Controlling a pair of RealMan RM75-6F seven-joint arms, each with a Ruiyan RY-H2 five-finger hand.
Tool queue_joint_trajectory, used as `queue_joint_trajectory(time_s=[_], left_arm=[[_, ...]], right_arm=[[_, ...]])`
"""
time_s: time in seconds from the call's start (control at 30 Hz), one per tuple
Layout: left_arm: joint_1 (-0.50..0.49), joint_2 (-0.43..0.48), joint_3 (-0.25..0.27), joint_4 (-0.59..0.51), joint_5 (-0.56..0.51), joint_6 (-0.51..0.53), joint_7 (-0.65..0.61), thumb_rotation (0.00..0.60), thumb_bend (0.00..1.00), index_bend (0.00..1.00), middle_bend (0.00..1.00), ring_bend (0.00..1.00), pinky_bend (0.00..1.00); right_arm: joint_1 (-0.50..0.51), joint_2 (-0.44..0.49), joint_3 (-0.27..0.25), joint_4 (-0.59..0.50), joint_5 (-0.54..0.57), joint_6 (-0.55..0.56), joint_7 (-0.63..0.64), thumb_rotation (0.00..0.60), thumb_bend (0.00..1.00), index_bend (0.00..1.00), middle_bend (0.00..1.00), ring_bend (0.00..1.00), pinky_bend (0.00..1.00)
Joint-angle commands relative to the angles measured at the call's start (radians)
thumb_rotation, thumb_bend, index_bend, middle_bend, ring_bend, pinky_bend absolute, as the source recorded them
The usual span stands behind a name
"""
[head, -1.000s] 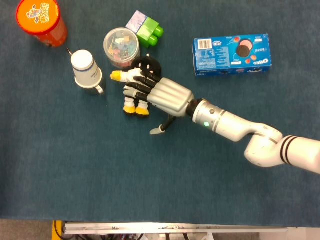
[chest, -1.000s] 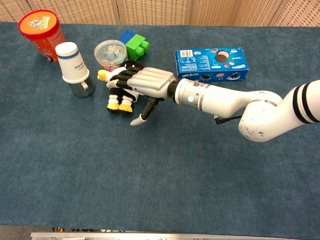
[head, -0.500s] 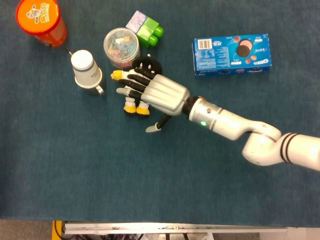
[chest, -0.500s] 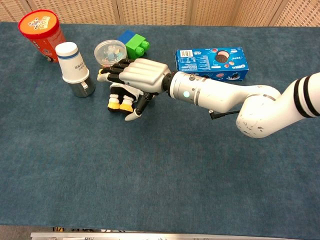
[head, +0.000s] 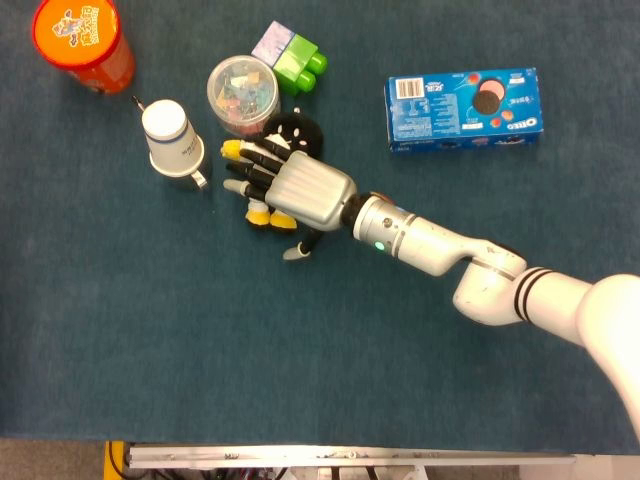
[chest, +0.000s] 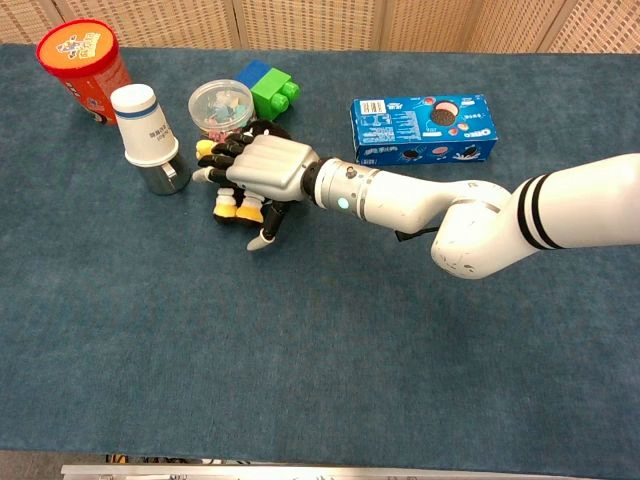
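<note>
- Blue carpet-like table cover (head: 150, 340) fills both views; wood-panel wall strip (chest: 320, 22) shows along the top of the chest view only.
- One white arm (head: 470, 275), the robot's right, reaches in from the right side and runs diagonally toward the cluster at upper left; left arm and hand show in neither view.
- One blue cookie box (head: 463, 108) lies flat, label up, well apart from the hand, off to the right by itself.
- One orange canister (head: 82, 42) stands upright at the far left corner, lid up.
- One right hand (head: 290, 188) lies palm down over the plush toy, fingers (head: 247, 168) spread and draped across its body, thumb (head: 300, 246) stuck out on the near side touching the cloth. Looks laid on top, ready to close — cannot tell if it actually grips yet.
- One white cup (head: 172, 137) stands upside down on a metal base, just left of the fingertips.
- One clear round tub (head: 242, 93) of small coloured bits sits just behind the toy.
- One plush toy (head: 288, 131), black, white and yellow, lies on its back under the hand, right of the cup, mostly covered; head and feet stick out.
- Two toy blocks (head: 292, 57), green and purple-blue, sit joined behind the tub.
</note>
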Motion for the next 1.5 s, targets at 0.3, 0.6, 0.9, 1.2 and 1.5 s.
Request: queue_joint_trajectory(time_s=[0.3,0.6,0.9,1.2,1.5], left_arm=[[0.002,-0.004,-0.001,0.007,0.003,-0.001,-0.012,0.600,0.30,0.09,0.16,0.15,0.07],[0.001,-0.004,-0.002,0.007,0.004,-0.005,-0.011,0.600,0.30,0.09,0.16,0.15,0.07],[0.010,0.000,-0.003,0.008,-0.003,0.002,-0.016,0.600,0.30,0.09,0.16,0.15,0.07],[0.015,0.003,-0.002,0.009,-0.008,0.002,-0.019,0.600,0.30,0.09,0.16,0.15,0.07],[0.017,0.005,-0.003,0.011,-0.007,0.002,-0.025,0.600,0.30,0.09,0.16,0.15,0.07]], right_arm=[[-0.032,0.059,-0.062,-0.021,-0.030,0.042,0.013,0.328,0.00,0.00,0.00,0.00,0.00],[-0.018,0.089,-0.008,-0.086,0.002,0.075,0.007,0.329,0.00,0.00,0.00,0.00,0.00],[0.024,0.017,0.008,-0.017,0.022,0.017,0.011,0.329,0.00,0.00,0.00,0.00,0.00],[0.013,-0.009,-0.030,0.045,0.013,-0.001,0.017,0.331,0.00,0.00,0.00,0.00,0.00],[-0.038,0.084,-0.043,-0.058,0.005,0.082,-0.005,0.328,0.00,0.00,0.00,0.00,0.00]])
